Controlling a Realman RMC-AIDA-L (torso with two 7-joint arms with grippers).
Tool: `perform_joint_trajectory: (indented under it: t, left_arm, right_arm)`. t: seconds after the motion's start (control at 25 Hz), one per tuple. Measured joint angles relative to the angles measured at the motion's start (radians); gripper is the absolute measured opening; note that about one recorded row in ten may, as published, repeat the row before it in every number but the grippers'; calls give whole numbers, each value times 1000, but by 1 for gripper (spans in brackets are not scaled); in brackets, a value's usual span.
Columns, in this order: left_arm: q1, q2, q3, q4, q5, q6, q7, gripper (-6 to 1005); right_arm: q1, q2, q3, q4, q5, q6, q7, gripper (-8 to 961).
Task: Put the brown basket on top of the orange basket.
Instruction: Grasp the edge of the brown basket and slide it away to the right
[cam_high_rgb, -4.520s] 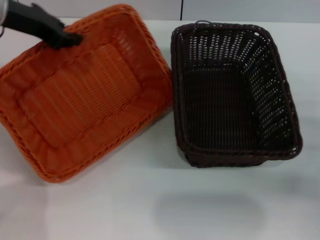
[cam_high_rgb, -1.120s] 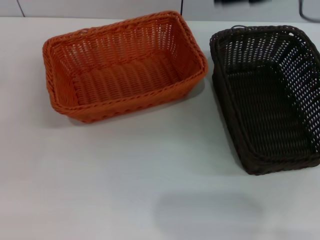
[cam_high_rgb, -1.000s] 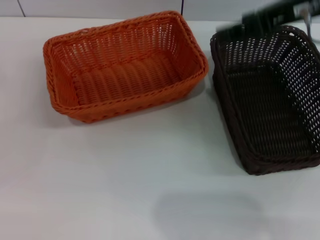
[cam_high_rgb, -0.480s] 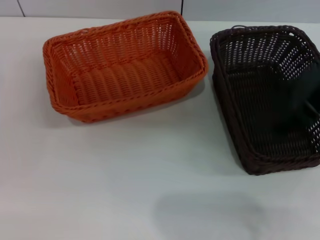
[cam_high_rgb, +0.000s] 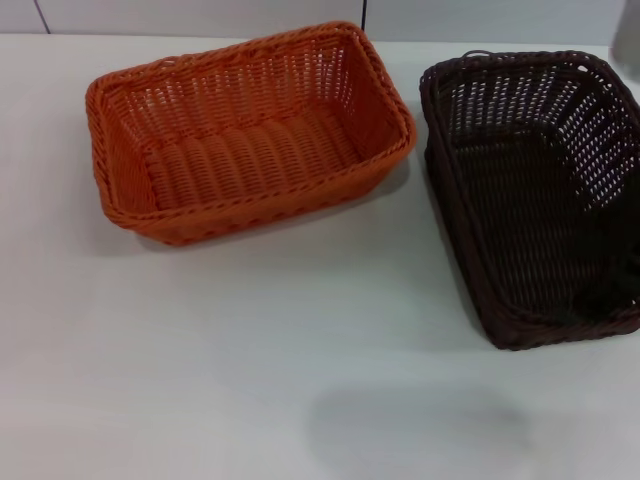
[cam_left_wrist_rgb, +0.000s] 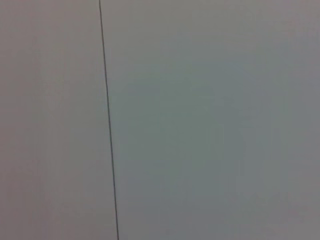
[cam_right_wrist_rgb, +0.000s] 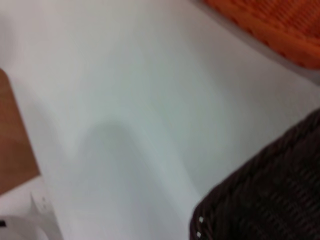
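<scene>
**Brown basket not yet lifted, left hand unseen**

The right hand shows only partly in the head view and the left hand in no view, so I cannot tell whether the right hand or the left hand is open or closed; the right wrist view looks onto a corner of the brown basket (cam_right_wrist_rgb: 270, 200), which suggests that arm is close beside it; the left wrist view shows only a blank surface. The brown basket (cam_high_rgb: 530, 190) stands upright on the white bench (cam_high_rgb: 300, 380), to the right of the orange basket (cam_high_rgb: 250, 130) and apart from it, with a strip of bare bench between them. The orange basket is also upright and angled relative to the brown one. Judged from here, the risks are a weak grip on the open-weave rim letting the basket tilt or slip; and the mismatch in angle leaving it perched crooked on the orange rim.
</scene>
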Motion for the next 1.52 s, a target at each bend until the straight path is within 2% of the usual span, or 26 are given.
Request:
perform_joint_trajectory:
  t: [0.2, 0.48, 0.68, 0.96, 1.4, 1.52]
  left_arm:
    - [-2, -1, -14, 0, 0, -2, 1, 847]
    - [-7, -1, -26, 0, 0, -11, 1, 846]
    - [-13, 0, -26, 0, 1, -14, 1, 846]
    - [-22, 3, -26, 0, 0, -32, 2, 846]
    - [-26, 7, -26, -7, 2, -37, 2, 846]
    - [-26, 8, -26, -8, 6, -37, 2, 846]
  right_arm:
    - [26, 3, -54, 107, -34, 49, -4, 760]
    - [32, 6, -139, 176, -37, 88, -4, 759]
    - [38, 14, -170, 209, -42, 91, 1, 759]
    - [42, 14, -209, 286, -112, 155, 3, 760]
    - [51, 15, -232, 326, -177, 229, -5, 667]
    - [48, 15, -226, 319, -182, 250, -6, 468]
